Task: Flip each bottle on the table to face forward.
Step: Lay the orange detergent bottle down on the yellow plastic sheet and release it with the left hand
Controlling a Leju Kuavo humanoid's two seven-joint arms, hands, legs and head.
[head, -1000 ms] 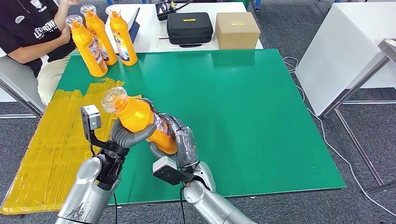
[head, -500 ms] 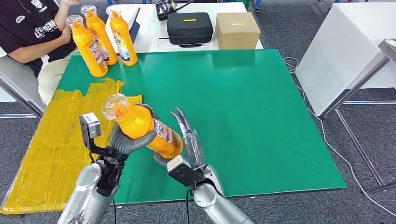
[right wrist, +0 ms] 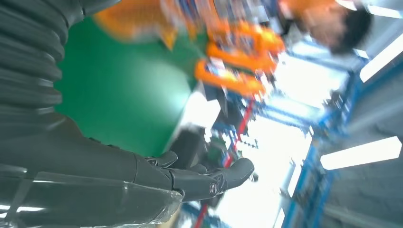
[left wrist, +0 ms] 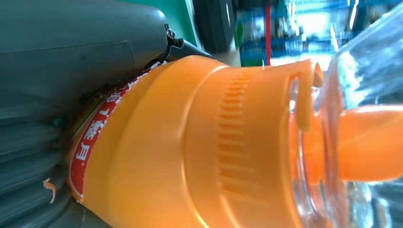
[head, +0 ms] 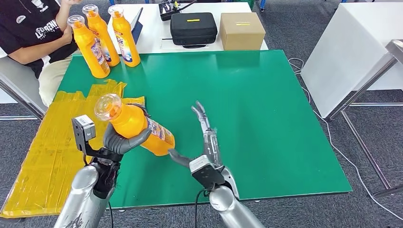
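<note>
Bottle is off the desk, held tilted in the left hand, clear cap toward the robot and up-left, base pointing out over the green. Hand wraps the mid-body, thumb under, fingers round the far side; the left wrist view shows label edge w/ red band pressed against the palm. Prob. gripped at the middle so the bottle can be turned w/o slipping and the label side brought round.

Right hand is just right of the bottle, apart from it, holding nothing, fingers straight and spread, pointing away from the robot. Thumb tip sits near the bottle's base, not touching as far as I can tell. Reads as a support hand standing clear so the left can do the turn alone.

Beyond the bottle, at the desk's far-left corner, three bottles stand upright in a tight group, labels partly visible; likely a parked set. Left of the bottle, yellow sheet covers the desk's near-left edge. A person sits by the three bottles. Past the desk: black case, cardboard box.
</note>
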